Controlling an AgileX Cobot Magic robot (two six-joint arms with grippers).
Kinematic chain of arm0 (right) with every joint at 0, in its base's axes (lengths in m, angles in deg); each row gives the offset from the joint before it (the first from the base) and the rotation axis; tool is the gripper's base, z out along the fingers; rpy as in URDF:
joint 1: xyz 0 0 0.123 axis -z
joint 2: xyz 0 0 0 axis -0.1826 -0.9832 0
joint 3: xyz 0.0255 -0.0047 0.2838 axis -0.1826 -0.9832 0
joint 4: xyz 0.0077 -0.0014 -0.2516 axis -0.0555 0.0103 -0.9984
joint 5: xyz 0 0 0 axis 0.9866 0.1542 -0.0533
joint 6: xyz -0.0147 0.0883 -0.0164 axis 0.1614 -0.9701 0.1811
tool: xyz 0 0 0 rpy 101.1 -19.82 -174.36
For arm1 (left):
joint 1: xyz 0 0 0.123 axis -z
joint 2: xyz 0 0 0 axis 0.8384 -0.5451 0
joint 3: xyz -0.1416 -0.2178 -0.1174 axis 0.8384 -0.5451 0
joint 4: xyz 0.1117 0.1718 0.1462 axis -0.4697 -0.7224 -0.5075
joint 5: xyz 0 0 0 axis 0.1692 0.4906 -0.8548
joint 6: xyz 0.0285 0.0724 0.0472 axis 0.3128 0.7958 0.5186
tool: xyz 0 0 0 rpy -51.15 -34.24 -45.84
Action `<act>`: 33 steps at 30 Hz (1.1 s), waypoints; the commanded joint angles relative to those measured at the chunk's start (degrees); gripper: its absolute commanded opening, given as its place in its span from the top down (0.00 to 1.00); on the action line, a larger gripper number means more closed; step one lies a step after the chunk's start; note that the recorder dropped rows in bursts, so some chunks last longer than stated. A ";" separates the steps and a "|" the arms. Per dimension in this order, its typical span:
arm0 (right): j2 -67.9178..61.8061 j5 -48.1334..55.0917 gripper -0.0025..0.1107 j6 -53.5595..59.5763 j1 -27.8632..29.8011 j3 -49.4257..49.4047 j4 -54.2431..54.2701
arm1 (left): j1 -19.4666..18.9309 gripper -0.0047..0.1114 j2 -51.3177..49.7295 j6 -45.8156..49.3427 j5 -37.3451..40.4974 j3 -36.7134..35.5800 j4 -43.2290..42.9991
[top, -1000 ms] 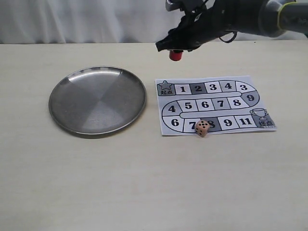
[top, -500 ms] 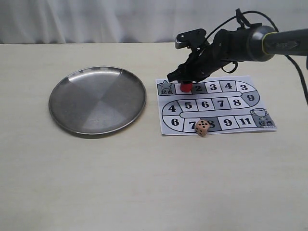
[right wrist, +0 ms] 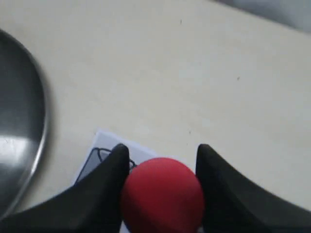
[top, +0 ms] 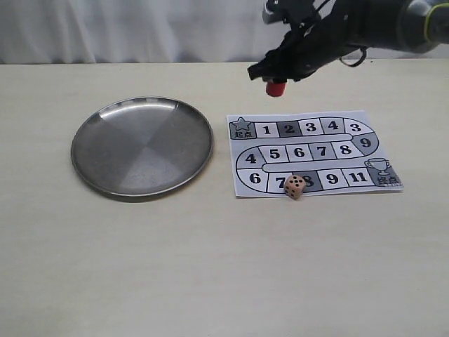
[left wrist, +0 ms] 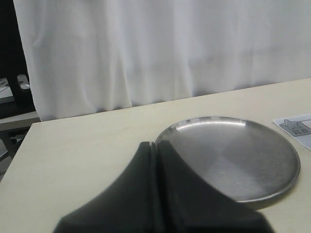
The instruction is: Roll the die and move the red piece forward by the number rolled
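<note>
The red piece hangs in the air above the far edge of the numbered paper board, with my right gripper shut on it. In the right wrist view the red piece fills the gap between the two black fingers, with the board's start corner below. The die, a pale cube with black pips, rests at the board's near edge by squares 7 and 8. My left gripper is shut and empty, well away from the plate.
A round steel plate lies on the beige table left of the board; the left wrist view shows the plate and a white curtain behind the table. My right arm reaches in from the upper right.
Half a second ago the red piece stood low on square 1 of the board; my right gripper has now lifted it up and slightly right, still holding it.
</note>
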 commanded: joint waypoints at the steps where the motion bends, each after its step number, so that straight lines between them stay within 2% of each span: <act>1: 2.45 -1.51 0.94 0.37 0.50 0.08 -0.52 | 0.14 0.96 0.06 -0.05 -0.52 -0.10 0.00; 9: -2.13 -2.84 0.94 -1.61 3.54 -1.01 -0.45 | 0.14 0.96 0.06 -0.05 -0.52 -0.10 0.00; 18: -11.40 -1.67 0.94 -2.19 3.66 -1.01 -0.49 | 0.14 0.96 0.06 -0.05 -0.52 -0.10 0.00; 33: -4.50 2.00 0.94 -2.07 3.66 -0.91 -0.49 | 0.14 0.96 0.06 -0.05 -0.52 -0.10 0.00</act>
